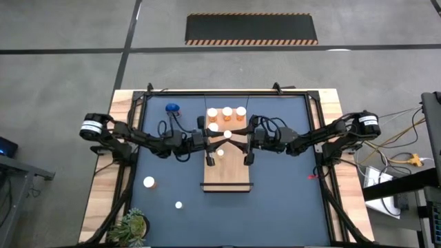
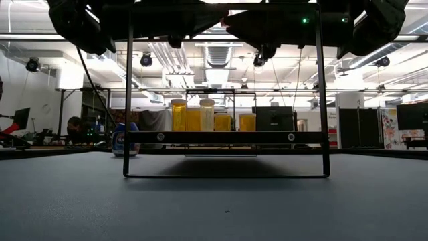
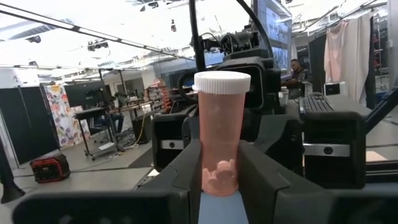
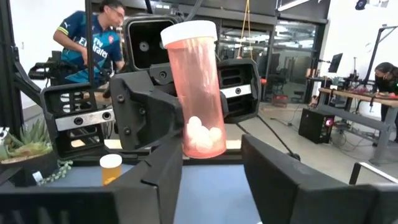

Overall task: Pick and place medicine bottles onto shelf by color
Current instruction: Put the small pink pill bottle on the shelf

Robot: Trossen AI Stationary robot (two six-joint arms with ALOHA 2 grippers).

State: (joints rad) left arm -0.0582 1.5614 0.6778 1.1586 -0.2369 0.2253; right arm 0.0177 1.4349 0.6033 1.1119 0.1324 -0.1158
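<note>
Both arms meet above the shelf (image 1: pixel 227 172), handing over one pink bottle (image 3: pixel 221 134) with a white cap and a few pale pills at its bottom. It stands roughly upright, cap up, tilted a bit in the right wrist view. The left gripper (image 3: pixel 219 180) is clamped on its base; the right gripper (image 4: pixel 211 171) has let go, its fingers (image 4: pixel 165 171) standing clear of the bottle
</note>
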